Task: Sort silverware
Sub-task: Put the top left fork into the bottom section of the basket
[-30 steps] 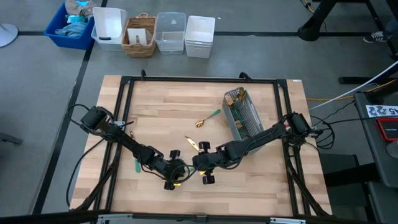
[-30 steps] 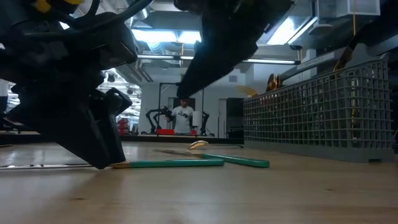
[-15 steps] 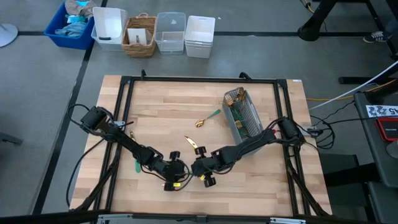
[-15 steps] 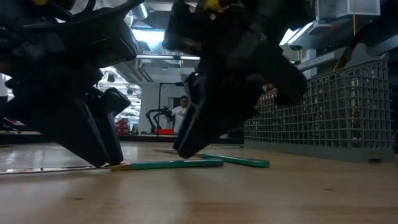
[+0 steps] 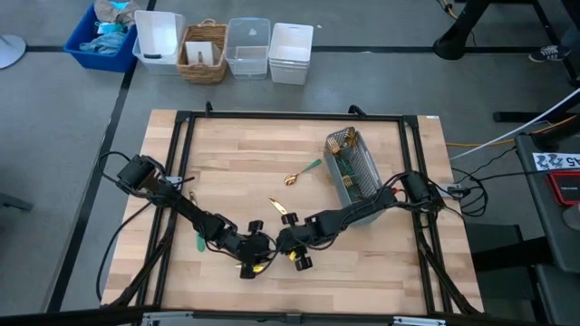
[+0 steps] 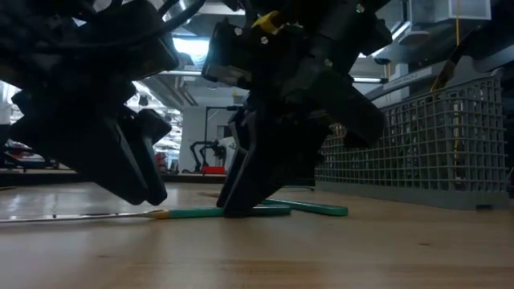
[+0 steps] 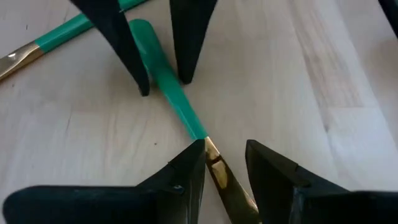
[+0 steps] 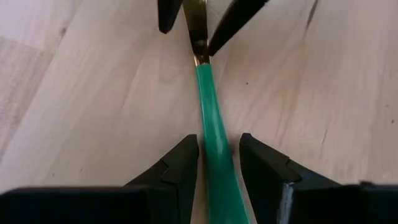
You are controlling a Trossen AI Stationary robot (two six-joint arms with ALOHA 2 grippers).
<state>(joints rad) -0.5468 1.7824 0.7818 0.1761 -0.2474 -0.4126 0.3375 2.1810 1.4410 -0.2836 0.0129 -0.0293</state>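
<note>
Right wrist view: right end effector (image 8: 219, 163) straddled the knife's (image 8: 209, 134) teal handle, fingers parted, unclamped; left end effector (image 7: 225, 168), part-open, straddled the gold blade at 12 o'clock.

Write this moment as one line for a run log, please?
left gripper: straddles gold blade of knife, jaws open | right gripper: straddles its teal handle, jaws open | knife flat on table | mesh caddy: holds sorted pieces
</note>
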